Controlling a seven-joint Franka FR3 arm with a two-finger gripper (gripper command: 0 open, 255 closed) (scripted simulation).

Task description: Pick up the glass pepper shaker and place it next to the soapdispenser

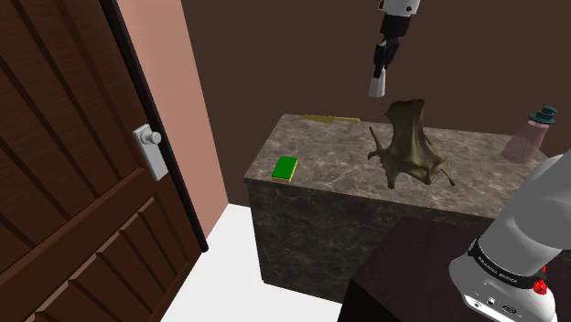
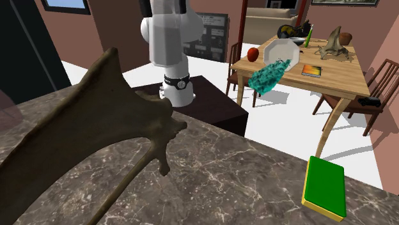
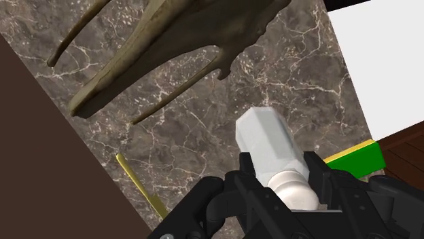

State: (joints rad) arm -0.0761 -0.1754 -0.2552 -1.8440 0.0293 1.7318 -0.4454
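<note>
Pepper shaker (image 1: 376,87) hangs high above the worktop (image 1: 348,155), clasped in the black gripper (image 1: 381,66). In the wrist view the two fingers (image 3: 248,173) press against its rounded end on either side, and its pale, faceted body (image 3: 268,142) sticks out beyond them. It reads as plain white-grey rather than clear glass.

So the pick-up looks done, and the carry is the step in hand. Nothing is set down yet.

In the shoulder view the shaker hovers over the far part of the marble top, just above a brown antler-like ornament (image 1: 409,146). The soap dispenser (image 1: 531,137), pinkish with a dark teal pump, stands at the worktop's right end, well apart from the gripper. A green sponge (image 1: 285,168) lies near the left edge, and a thin yellow strip (image 1: 331,119) lies along the far edge. Neither is in the way.

As I judge it, the next move is a sideways carry toward the shoulder view's right. The shaker should keep its height until it is past the ornament's prongs, which rise between it and the dispenser. Then comes a straight lowering onto bare marble just beside the dispenser, close but not knocking it. The gripper should let go only once the shaker's base rests flat.
</note>
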